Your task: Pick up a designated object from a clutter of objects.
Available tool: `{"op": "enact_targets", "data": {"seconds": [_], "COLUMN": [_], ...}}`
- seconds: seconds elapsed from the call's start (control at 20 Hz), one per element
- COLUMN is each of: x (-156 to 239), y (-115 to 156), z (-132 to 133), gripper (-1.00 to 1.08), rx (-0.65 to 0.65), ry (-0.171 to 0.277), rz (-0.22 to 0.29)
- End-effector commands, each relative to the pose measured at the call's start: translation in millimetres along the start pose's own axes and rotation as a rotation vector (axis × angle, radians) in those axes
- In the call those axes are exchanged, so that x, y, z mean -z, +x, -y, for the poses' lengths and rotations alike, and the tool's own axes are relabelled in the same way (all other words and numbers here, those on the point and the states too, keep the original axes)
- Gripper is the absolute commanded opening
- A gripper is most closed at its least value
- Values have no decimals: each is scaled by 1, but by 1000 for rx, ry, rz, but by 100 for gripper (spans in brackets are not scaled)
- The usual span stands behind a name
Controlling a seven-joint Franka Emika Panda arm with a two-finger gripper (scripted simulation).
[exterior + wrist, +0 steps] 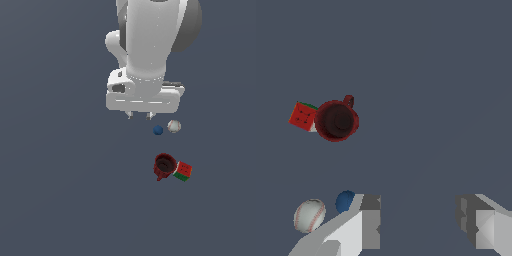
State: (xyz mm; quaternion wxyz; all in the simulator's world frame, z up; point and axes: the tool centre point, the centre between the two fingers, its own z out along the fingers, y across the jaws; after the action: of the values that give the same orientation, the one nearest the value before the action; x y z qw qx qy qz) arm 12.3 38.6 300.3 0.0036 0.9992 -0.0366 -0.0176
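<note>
The dark red mug (164, 166) stands upright on the grey floor, dark inside, with a small handle. It touches the red-and-green cube (183, 171) on the exterior view's right. The small blue ball (158, 130) and the whitish ball (174, 126) lie side by side farther back. My gripper (139, 115) hangs open and empty above the floor, back and to the left of the mug. In the wrist view the mug (336, 120), cube (302, 116), blue ball (345, 201) and whitish ball (309, 215) show, with my open gripper (418, 222) apart from the mug.
The flat grey floor (60, 190) stretches around the four small things. My white arm (150, 40) fills the upper middle of the exterior view.
</note>
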Motion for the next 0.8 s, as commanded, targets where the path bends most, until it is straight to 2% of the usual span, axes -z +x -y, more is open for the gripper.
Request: {"op": "enact_targets", "data": {"seconds": [0.0, 0.75], "x": [-4, -44], "y": [5, 41], "z": [4, 39], "gripper": [28, 28], "rx": [-37, -360], "ry": [0, -3], "rz": [3, 28]}}
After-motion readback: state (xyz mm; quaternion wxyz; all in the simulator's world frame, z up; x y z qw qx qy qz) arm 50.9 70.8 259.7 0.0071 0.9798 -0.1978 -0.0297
